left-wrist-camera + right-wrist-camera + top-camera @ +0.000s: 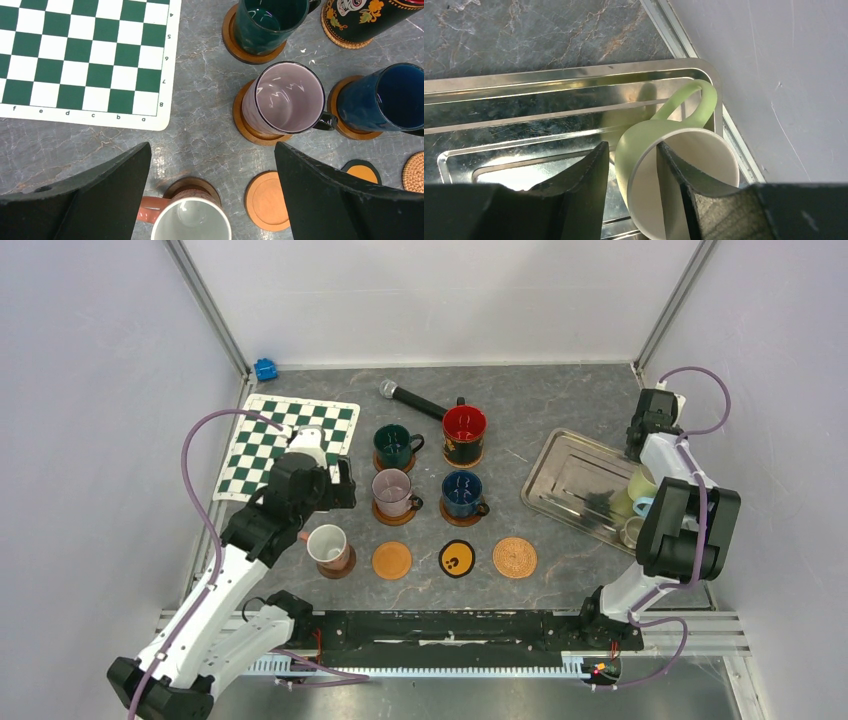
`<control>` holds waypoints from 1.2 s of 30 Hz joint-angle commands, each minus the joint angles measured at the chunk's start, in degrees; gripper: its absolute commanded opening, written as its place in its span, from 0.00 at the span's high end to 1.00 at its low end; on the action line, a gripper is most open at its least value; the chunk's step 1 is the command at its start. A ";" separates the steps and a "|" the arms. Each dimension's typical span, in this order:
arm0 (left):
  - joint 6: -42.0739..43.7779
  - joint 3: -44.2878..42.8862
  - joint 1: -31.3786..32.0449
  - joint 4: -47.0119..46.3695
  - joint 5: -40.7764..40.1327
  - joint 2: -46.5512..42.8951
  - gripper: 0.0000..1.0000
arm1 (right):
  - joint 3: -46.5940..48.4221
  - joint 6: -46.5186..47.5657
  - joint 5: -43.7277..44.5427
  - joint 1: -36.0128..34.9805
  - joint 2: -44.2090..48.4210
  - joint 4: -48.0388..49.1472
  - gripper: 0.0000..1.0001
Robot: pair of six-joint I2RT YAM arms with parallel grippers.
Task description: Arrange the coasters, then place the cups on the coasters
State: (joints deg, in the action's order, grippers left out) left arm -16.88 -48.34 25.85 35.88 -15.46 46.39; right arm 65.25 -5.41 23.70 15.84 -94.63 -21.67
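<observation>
Five cups stand on coasters: dark green point(396, 445), red-inside point(464, 432), pale lilac point(392, 491), dark blue point(463, 493) and white-inside brownish point(328, 546). The orange coaster point(392, 561), black coaster with a yellow mark point(457, 559) and woven coaster point(515, 557) lie bare. My left gripper point(212, 155) hangs open above the white-inside cup point(191, 218), apart from it. The pale green cup point(674, 165) lies tilted in the metal tray point(524, 100). My right gripper point(632, 146) straddles its wall, one finger inside and one outside, with a small gap showing.
A light blue cup point(643, 506) and a small grey-olive cup point(632, 531) sit in the tray point(570, 475) beside the right arm. A chequered mat point(290, 445) lies at the left, a black microphone point(412, 398) at the back. The side wall stands close to the tray.
</observation>
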 commanded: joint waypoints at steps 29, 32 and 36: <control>0.30 0.08 0.13 3.50 -4.97 -4.52 0.00 | 5.09 0.70 -2.45 -12.42 5.87 -2.41 1.00; 1.32 -0.11 0.09 2.96 -1.53 -4.63 0.00 | 4.63 1.67 -2.34 -14.56 7.84 -2.58 1.00; 3.43 -0.78 0.08 2.42 4.91 -3.72 0.00 | 4.64 4.30 -1.40 -15.50 12.08 -3.52 1.00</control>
State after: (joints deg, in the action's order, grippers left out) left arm -16.71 -48.23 25.85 40.14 -16.73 42.26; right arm 66.67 -4.34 19.55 0.38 -89.58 -26.15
